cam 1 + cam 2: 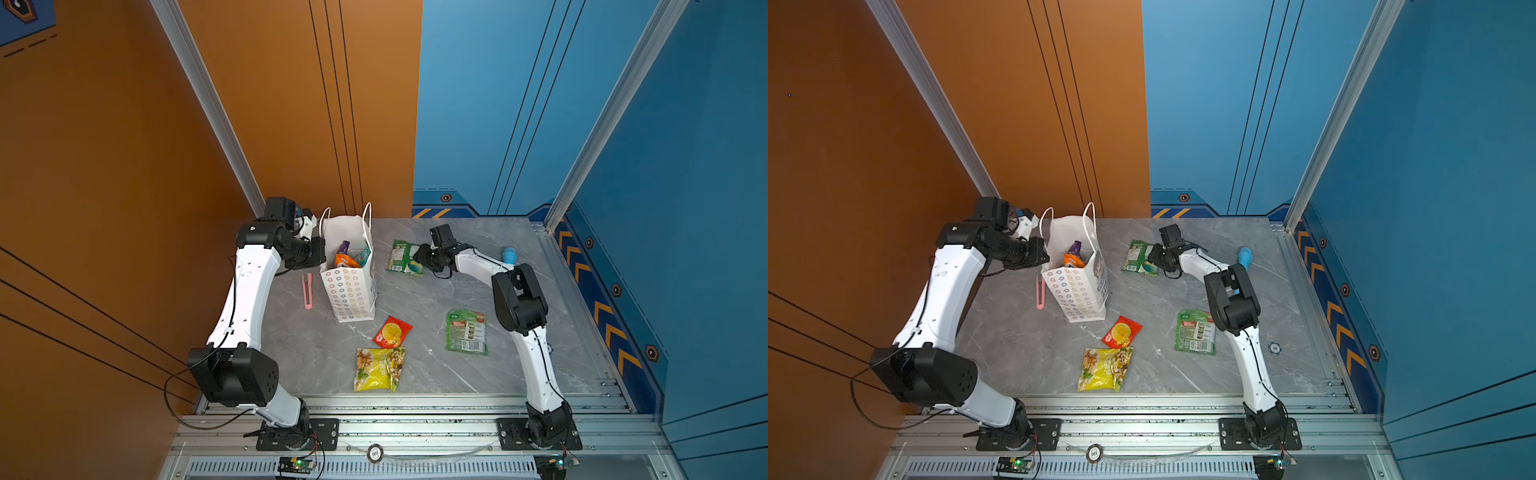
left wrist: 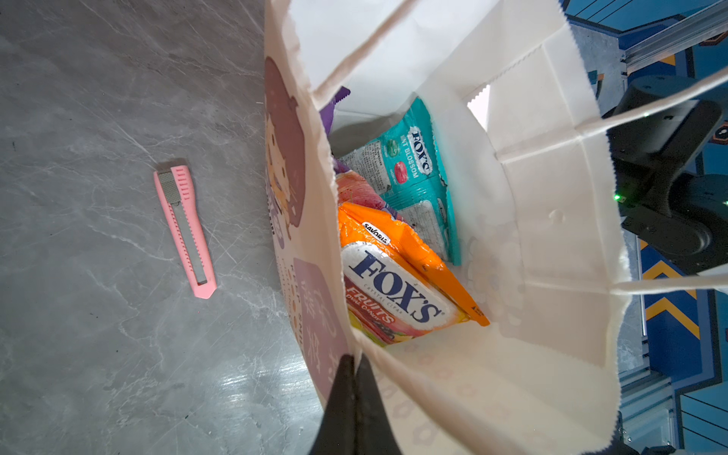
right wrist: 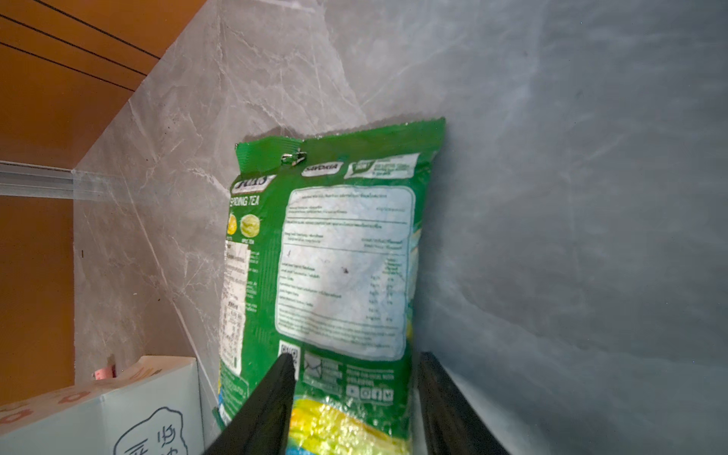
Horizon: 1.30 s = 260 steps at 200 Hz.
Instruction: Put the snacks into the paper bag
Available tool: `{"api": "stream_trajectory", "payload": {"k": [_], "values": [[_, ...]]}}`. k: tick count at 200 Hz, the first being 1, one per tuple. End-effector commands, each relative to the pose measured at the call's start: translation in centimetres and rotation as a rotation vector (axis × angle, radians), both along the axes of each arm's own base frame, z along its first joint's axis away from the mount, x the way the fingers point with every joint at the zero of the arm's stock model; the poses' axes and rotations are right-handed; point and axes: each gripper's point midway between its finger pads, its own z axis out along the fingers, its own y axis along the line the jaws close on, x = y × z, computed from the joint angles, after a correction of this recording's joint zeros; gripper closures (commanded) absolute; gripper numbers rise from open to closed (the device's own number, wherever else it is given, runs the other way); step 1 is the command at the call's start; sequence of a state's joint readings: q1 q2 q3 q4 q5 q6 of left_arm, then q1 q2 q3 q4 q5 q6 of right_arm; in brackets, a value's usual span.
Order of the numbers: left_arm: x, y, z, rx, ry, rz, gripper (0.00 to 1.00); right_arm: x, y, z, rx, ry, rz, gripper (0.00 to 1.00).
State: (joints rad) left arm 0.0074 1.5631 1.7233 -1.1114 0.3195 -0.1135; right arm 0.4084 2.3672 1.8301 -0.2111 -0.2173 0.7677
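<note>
Pinching the left rim of the paper bag (image 1: 349, 291), the left end effector (image 2: 355, 360) was closed on it, the bag upright far left on the counter (image 1: 415, 299). The right end effector (image 3: 356, 356) stood half open astride the far green packet (image 1: 402, 255) right of the bag; a red packet (image 1: 392, 331), yellow packet (image 1: 379, 369) and near green packet (image 1: 466, 331) lay nearer.

White shells cover the left arm (image 1: 245, 291) and right arm (image 1: 536, 361) between black joints; black base plates (image 1: 326, 432) (screws at the corners) sit on the front rail (image 1: 415, 428), black cables (image 1: 170, 399) looping above it; the left hand (image 2: 353, 358) and right hand (image 3: 356, 354) are black, tapering
</note>
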Motion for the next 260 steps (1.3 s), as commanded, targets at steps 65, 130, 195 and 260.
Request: {"api": "stream_trajectory", "payload": {"k": [65, 130, 195, 260], "values": [[0.1, -0.5, 0.9, -0.027, -0.03, -0.026, 1.0, 0.1, 0.0, -1.0, -0.047, 0.021, -0.025, 0.75], [0.1, -0.4, 0.9, -0.026, -0.029, -0.022, 1.0, -0.3, -0.7, 0.6, -0.052, -0.008, -0.032, 0.99], [0.0, -0.4, 0.8, -0.025, -0.028, -0.022, 1.0, -2.1, -1.4, 4.3, -0.021, -0.06, -0.034, 1.0], [-0.1, -0.4, 0.9, -0.025, -0.031, -0.02, 1.0, -3.9, -2.1, 11.0, 0.011, -0.165, -0.014, 1.0]]}}
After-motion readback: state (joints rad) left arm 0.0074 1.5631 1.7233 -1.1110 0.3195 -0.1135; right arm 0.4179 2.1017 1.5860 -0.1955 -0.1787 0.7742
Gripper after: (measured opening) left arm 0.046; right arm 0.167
